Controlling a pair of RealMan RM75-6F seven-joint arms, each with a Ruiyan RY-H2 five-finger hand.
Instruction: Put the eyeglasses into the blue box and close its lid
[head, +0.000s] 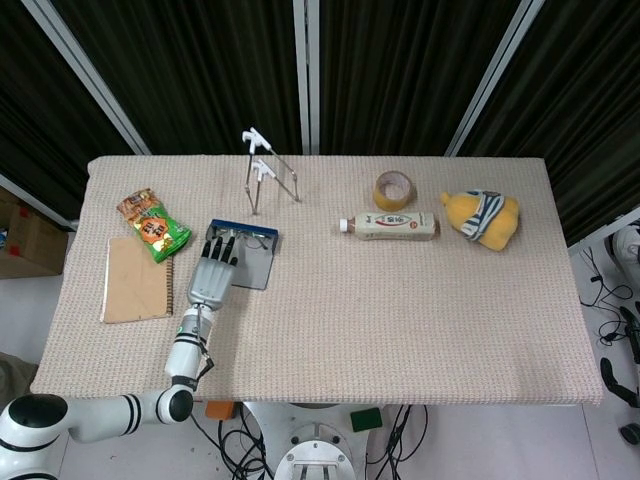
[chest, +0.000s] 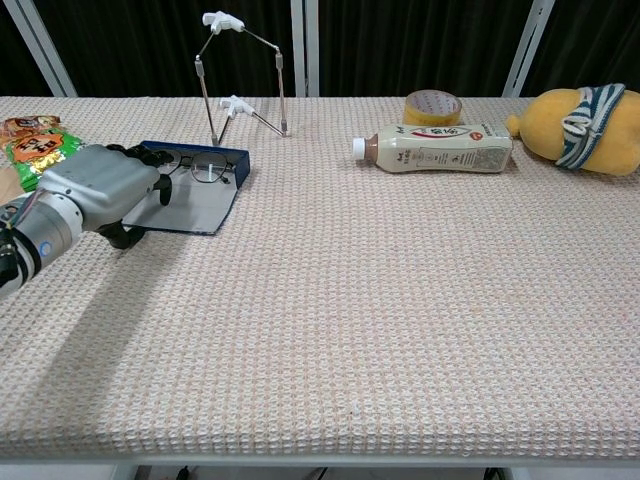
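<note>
a: where are the eyeglasses being seen at this moment?

b: they are being shown inside the blue box, lying toward its far wall, with the grey lid panel lying open toward the robot. in the head view the box is being seen left of centre on the table.

a: and the left hand?

b: it is being laid flat over the near left part of the lid, fingers spread and stretched toward the glasses. nothing is being held. whether the palm is actually pressing on the lid is hard to tell from either view. the right hand is being shown only partly, at the right edge of the head view.

a: what is being risked from here?

b: the lid is being judged as not yet closed. if it is being lifted by one corner only, the light box is likely being dragged or turned on the woven cloth rather than folded shut. fingertips lying so near the frames could be knocking the glasses out over the wall, or a temple could be getting trapped under the lid so it stays ajar.

a: anything close enough to be disturbed?

b: the snack bag and the notebook are lying just beside the arm, and the wire stand is standing behind the box.
</note>
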